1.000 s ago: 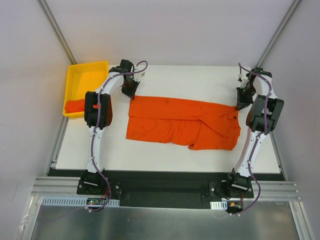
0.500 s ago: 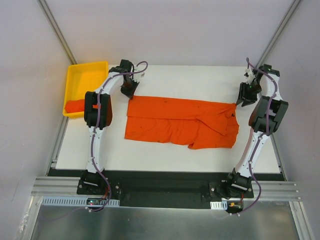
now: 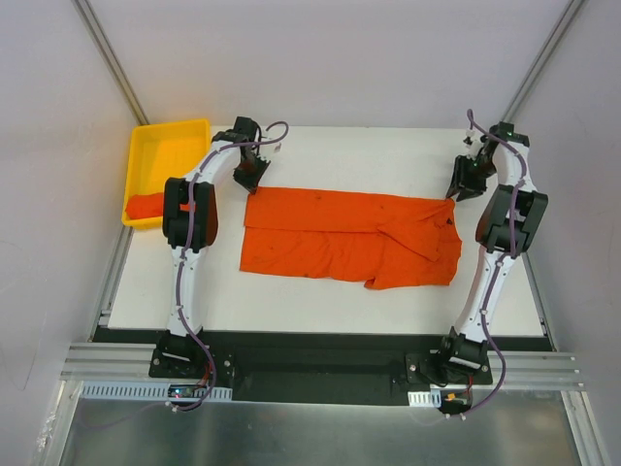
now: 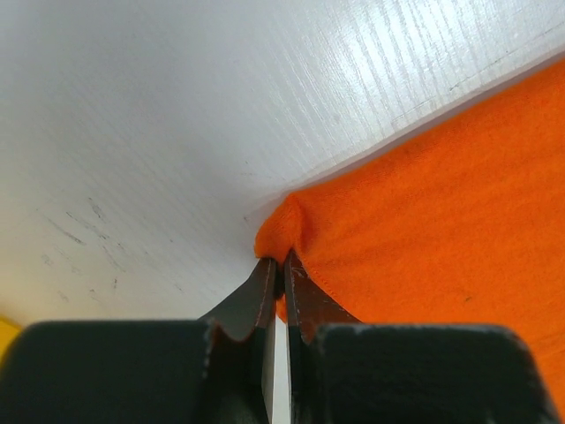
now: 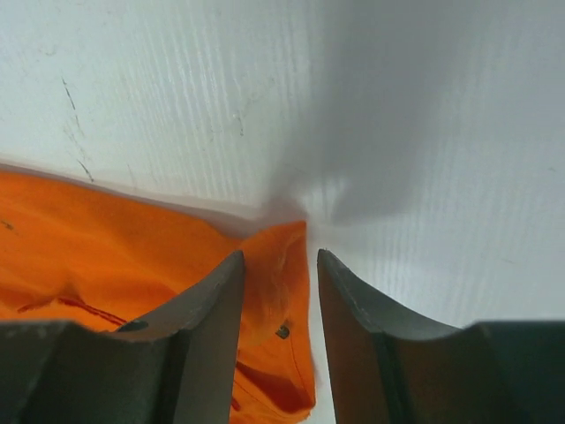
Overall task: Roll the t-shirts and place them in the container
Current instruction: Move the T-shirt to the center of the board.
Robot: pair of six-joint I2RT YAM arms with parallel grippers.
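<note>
An orange t-shirt (image 3: 349,235) lies folded into a long band across the middle of the white table. My left gripper (image 3: 250,182) is shut on its far left corner (image 4: 287,225), pinched between the fingertips. My right gripper (image 3: 456,192) is open over the far right corner (image 5: 287,265), which lies between its fingers (image 5: 212,291) on the table. A second orange t-shirt (image 3: 146,206) lies bunched in the near end of the yellow tray.
The yellow tray (image 3: 170,155) stands at the table's far left corner. Bare white table (image 3: 359,160) lies beyond the shirt and in front of it. Grey walls with metal rails close in the sides.
My right gripper has let go of the shirt's right corner, risen and moved a little left; that corner now lies flatter. The left gripper has kept its grip and place.
</note>
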